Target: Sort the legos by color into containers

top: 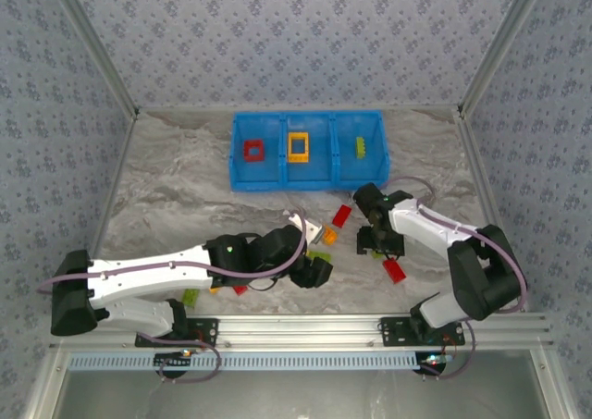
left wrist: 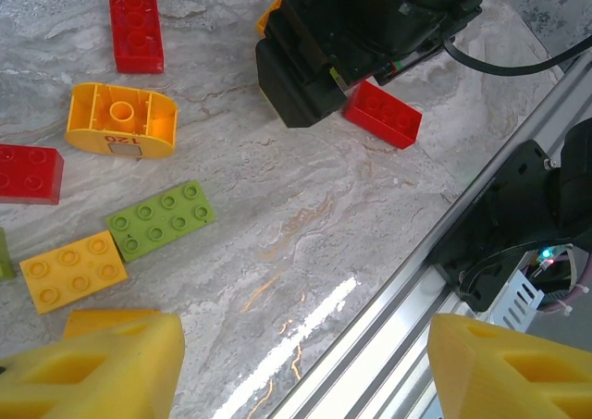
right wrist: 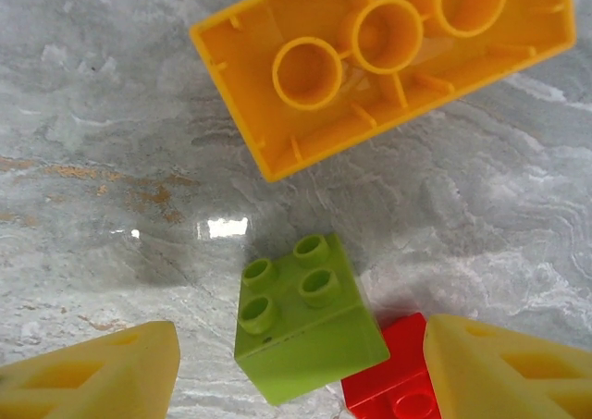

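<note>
Top external view, stock as found. Blue tray [top: 277,180], three compartments in a row, at the far middle of the marbled table [top: 176,197].
- Left compartment: one red frame [top: 252,150].
- Middle compartment: one orange-yellow frame [top: 298,147].
- Right compartment: one lime brick [top: 360,146].
- Just in front of the tray: one red brick [top: 341,216] on the table.
- Left gripper [top: 314,272]: well up over the middle of the table.
- Right gripper [top: 377,245]: low, near the tray's right end, with loose bricks around both.

Left wrist view.
- Left claw spread wide, nothing between its yellow fingertips [left wrist: 102,368], bare table below.
- On the table ahead: orange rounded brick [left wrist: 121,120], hollow side up.
- Green eight-stud brick [left wrist: 161,218], with an orange-yellow six-stud brick [left wrist: 73,270] just beside it.
- Second red brick [left wrist: 28,172] at the left edge.
- Third red brick [left wrist: 382,114] just beside the right arm's black wrist, near the metal rail [left wrist: 435,252].

Right wrist view.
- Right claw spread, its yellow fingers [right wrist: 102,373] straddling a four-stud lime brick [right wrist: 305,331] that lies studs up on the table. A gap shows on both sides, so there is no pinch.
- Red corner piece [right wrist: 398,391] just beside that brick, toward one finger.
- Large orange brick [right wrist: 388,58] beyond, hollow side up.
</note>
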Available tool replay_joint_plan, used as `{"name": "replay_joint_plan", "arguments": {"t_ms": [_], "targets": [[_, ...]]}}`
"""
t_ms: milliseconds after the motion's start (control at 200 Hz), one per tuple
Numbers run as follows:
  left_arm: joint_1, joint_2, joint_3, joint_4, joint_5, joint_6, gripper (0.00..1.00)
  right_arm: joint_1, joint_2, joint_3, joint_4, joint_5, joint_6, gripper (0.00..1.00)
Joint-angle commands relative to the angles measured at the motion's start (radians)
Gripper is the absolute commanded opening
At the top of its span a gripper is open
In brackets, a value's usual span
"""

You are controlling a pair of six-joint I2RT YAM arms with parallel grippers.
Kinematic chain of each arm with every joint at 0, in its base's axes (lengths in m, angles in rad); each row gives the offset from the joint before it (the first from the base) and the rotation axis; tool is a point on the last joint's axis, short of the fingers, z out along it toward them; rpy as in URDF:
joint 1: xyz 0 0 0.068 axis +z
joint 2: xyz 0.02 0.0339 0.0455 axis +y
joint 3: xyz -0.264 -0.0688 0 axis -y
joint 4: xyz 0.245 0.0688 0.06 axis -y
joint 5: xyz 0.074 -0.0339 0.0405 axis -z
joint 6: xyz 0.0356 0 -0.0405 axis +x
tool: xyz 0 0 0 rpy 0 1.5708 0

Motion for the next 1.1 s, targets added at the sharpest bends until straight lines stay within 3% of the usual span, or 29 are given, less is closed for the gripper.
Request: {"name": "replay_joint_plan", "arguments": {"t_ms": [0, 365, 730, 919, 1094], "targets": [[-0.007, 0.012, 0.034, 0.013, -0.013, 0.016, 0.71, 0.004, 0.034, 0.021, 0.004, -0.006, -0.064, 0.73], [-0.006, -0.01, 0.023, 0.01, -0.023, 0.004, 0.71, 0.035, 0.05, 0.021, 0.019, -0.032, -0.075, 0.68], [-0.007, -0.113, -0.09, 0.018, -0.029, -0.041, 0.71, 0.046, 0.065, 0.017, 0.032, -0.031, -0.049, 0.55], [-0.007, -0.17, -0.138, 0.023, -0.05, -0.067, 0.71, 0.047, 0.062, 0.016, 0.045, -0.012, -0.036, 0.43], [-0.007, -0.167, -0.113, 0.008, -0.066, -0.057, 0.71, 0.064, -0.027, 0.042, 0.006, 0.03, -0.017, 0.34]]}}
